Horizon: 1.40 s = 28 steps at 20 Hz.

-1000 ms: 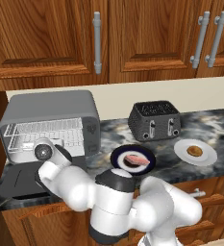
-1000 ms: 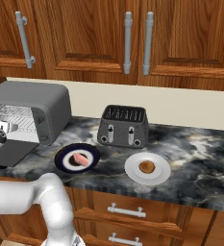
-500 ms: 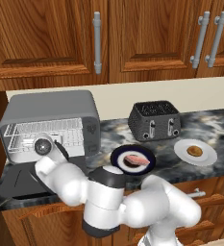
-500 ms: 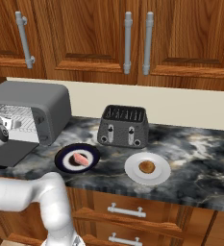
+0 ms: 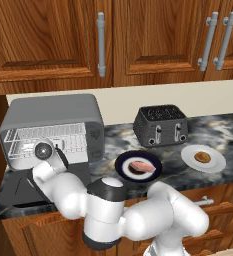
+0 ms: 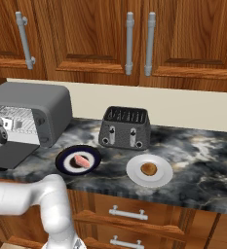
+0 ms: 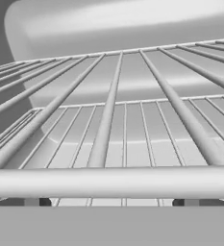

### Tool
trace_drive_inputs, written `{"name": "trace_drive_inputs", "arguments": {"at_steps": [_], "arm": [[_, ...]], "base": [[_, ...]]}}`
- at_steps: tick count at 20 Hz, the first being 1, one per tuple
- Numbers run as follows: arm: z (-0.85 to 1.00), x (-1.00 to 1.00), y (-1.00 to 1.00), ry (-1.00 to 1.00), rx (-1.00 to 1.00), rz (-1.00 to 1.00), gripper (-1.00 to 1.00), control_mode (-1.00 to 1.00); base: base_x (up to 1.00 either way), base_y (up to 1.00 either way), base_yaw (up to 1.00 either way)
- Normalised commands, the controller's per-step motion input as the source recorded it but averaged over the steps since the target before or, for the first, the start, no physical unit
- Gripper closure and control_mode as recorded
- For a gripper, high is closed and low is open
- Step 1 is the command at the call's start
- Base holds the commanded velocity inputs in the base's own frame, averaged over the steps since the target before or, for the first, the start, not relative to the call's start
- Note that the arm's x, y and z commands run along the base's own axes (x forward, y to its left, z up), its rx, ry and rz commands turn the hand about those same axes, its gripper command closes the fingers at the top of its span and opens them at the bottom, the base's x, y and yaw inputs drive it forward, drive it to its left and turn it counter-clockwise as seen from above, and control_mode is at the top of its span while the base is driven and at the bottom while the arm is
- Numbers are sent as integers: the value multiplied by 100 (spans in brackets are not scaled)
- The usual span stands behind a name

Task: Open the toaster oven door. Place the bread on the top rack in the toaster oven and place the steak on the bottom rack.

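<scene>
While the door lies folded down, the hand sits at the oven mouth with both foods unmoved.

Left to right: toaster oven [image 5: 53, 125] at the counter's left end, its toaster oven door [image 5: 23, 192] flat on the counter edge, white wire racks exposed; gripper [image 7: 111, 202] at the oven opening, jaws spread wide and holding nothing, close against a rack's front bar. Hazard: any forward push or snag would catch the wire grid and drag or tilt a rack. Next, steak [image 5: 142, 166] on a dark plate [image 5: 123, 167], near the oven. Hazard: a wide retreat of the arm could sweep the plate. Then black toaster [image 5: 160, 125] behind. Last, bread [image 5: 202, 157] on a white plate [image 5: 215, 165], well apart from the oven; a long carry risks a dropped bun.
</scene>
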Motion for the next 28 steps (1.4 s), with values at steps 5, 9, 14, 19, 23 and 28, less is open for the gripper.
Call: {"name": "trace_drive_inputs", "arguments": {"at_steps": [5, 9, 14, 19, 23, 28], "arm": [[-53, 0, 10, 0, 0, 0, -100, -100], [-69, 0, 8, 1, 0, 0, -100, -100], [-90, 0, 14, 8, 1, 0, -100, -100], [-100, -4, 14, 12, 0, 0, -100, -100], [-100, -19, 18, 11, 0, 0, -100, -100], [-100, -56, 17, 11, 0, 0, -100, -100]], "base": [[0, 0, 0], [0, 0, 0], [0, 0, 0], [0, 0, 0], [0, 0, 0], [0, 0, 0]]}}
